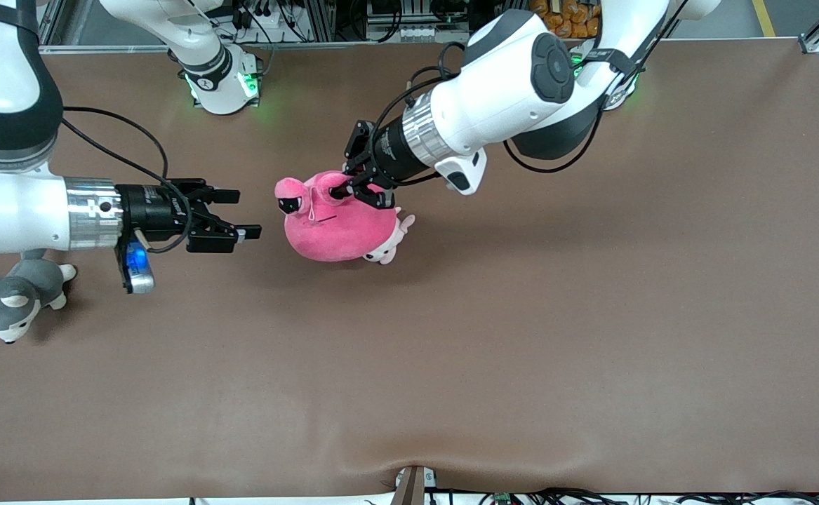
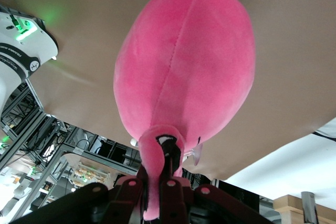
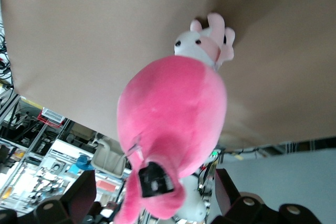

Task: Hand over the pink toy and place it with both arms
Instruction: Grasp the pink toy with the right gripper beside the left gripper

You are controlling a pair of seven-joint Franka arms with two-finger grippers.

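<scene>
A brown table covering (image 1: 451, 351) fills nearly the whole frame, creased slightly at the bottom centre. Along the top edge runs a metal frame (image 1: 381, 21) with cables. A yellow floor line (image 1: 763, 17) shows at upper right.

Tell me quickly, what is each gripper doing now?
Left gripper: shut on an eye stalk of the bright pink round plush toy.
Right gripper: open, empty, beside the toy.

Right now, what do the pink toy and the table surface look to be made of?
The pink toy, gripped by one eye stalk in the left gripper: short-pile plush, soft-stuffed by its look, with a stitched seam along the body. The table: matte brown covering, likely a soft mat or fabric, since its edge nearest the camera buckles.
</scene>
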